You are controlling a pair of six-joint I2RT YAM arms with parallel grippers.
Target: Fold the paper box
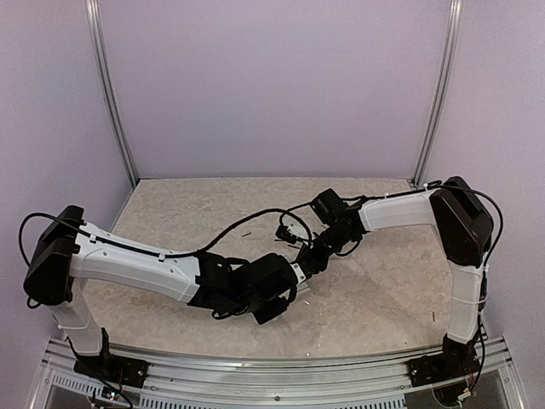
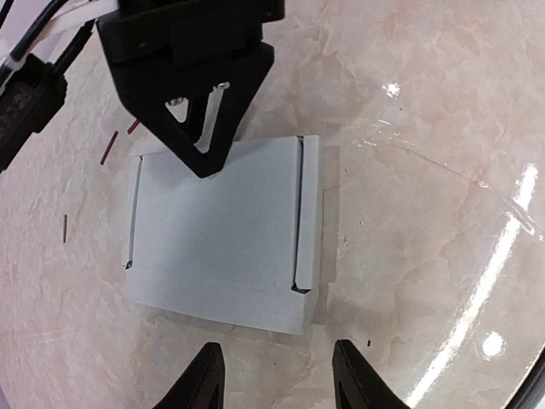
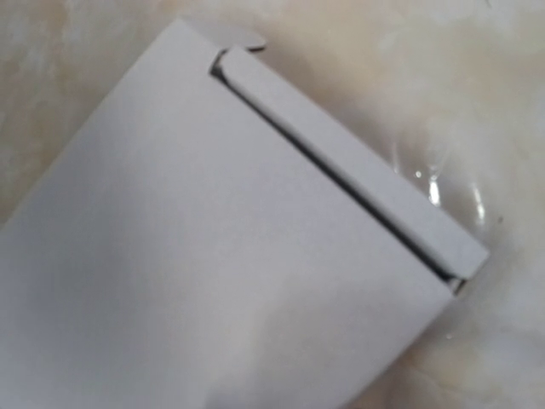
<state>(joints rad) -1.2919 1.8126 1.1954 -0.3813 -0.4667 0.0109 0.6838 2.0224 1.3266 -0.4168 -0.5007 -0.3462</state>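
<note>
**Pale card box lay folded where two arms met**

A beige marbled surface (image 1: 375, 298) carried the lot. The left arm (image 1: 136, 264) and the right arm (image 1: 400, 209) reached inward and met near its middle. There the paper box (image 2: 217, 239) lay flat, folded into a slim rectangle with a narrow flap along each side. The right fingers (image 2: 203, 164) came down to a black point touching the box's top near its far edge; I could not tell whether they were parted or together. The left fingers (image 2: 209, 362) stood apart, holding nothing, just short of the near edge. Tiny dark scraps (image 2: 106, 146) lay beside the box.
</note>
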